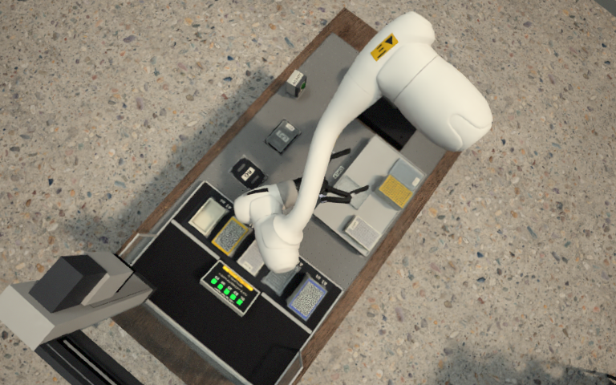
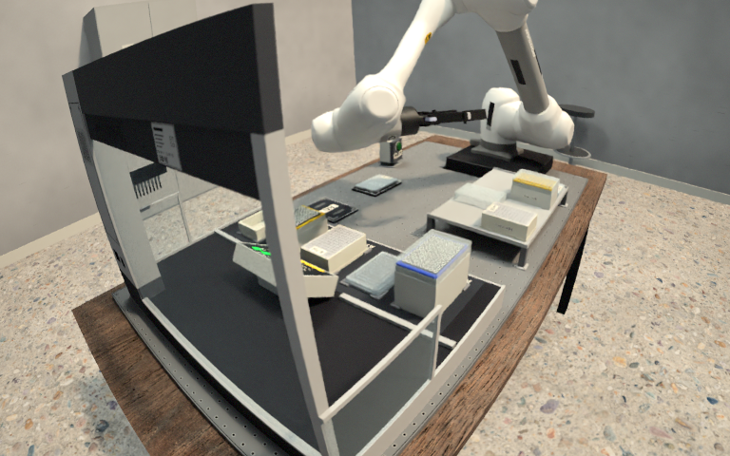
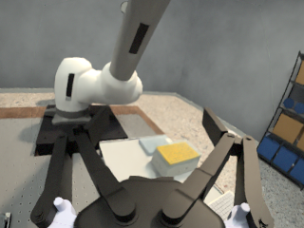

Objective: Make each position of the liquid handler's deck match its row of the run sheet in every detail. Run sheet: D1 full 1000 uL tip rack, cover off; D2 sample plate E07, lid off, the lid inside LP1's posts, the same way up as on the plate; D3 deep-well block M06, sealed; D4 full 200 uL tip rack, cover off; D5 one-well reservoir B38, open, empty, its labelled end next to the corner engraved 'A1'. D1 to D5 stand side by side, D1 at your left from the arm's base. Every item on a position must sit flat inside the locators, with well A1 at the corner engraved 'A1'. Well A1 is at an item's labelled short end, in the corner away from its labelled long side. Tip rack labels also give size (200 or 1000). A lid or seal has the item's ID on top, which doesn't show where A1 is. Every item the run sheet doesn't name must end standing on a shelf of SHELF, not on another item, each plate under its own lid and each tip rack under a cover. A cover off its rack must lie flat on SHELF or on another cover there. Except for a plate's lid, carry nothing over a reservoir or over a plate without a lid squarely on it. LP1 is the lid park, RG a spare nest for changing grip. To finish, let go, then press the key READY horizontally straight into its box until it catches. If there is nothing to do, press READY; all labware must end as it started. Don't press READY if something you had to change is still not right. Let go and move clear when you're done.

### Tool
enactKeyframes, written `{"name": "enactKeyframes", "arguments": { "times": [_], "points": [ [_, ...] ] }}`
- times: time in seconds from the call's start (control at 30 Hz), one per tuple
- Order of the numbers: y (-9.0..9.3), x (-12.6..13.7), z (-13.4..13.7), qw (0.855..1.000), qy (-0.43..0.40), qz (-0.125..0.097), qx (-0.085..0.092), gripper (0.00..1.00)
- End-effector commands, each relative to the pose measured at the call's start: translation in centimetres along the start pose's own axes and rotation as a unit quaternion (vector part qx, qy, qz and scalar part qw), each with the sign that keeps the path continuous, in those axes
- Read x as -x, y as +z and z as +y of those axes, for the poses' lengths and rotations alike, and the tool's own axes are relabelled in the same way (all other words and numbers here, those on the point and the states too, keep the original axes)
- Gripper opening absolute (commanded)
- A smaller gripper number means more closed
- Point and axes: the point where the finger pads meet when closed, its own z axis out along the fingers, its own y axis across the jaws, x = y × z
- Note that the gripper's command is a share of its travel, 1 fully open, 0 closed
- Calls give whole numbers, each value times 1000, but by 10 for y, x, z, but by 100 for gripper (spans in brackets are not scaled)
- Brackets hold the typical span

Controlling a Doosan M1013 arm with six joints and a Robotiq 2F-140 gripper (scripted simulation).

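My gripper (image 1: 358, 168) is open and empty. It points level toward the arm's base, above the table between the deck and the shelf; it also shows in the side view (image 2: 451, 115) and the wrist view (image 3: 142, 146). On the deck, a blue-banded tip rack (image 1: 306, 297) stands uncovered at one end. Beside it lies a clear plate (image 2: 371, 274), partly hidden by the arm from above. Then come a white block (image 2: 333, 247), a yellow-banded tip rack (image 1: 230, 235) and an open reservoir (image 1: 208, 216). A clear lid lies in the LP1 nest (image 1: 282, 135).
The shelf (image 1: 370, 195) holds a yellow-topped rack (image 1: 395, 190), a grey cover (image 1: 405, 174), a flat translucent piece (image 1: 351, 190) and a white labelled item (image 1: 362, 232). The RG nest (image 1: 245, 170) stands empty. The READY box (image 1: 296, 83) stands at the table's far edge.
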Motion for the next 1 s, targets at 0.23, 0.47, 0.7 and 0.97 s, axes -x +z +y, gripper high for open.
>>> {"name": "enactKeyframes", "arguments": {
  "times": [0.23,0.47,0.7,0.97],
  "points": [
    [0,-1,0,1000,-1,-1,0,100],
    [0,-1,0,1000,-1,-1,0,100],
    [-24,0,6,999,34,-14,33,79],
    [-63,0,16,992,89,-35,87,79]
  ]
}}
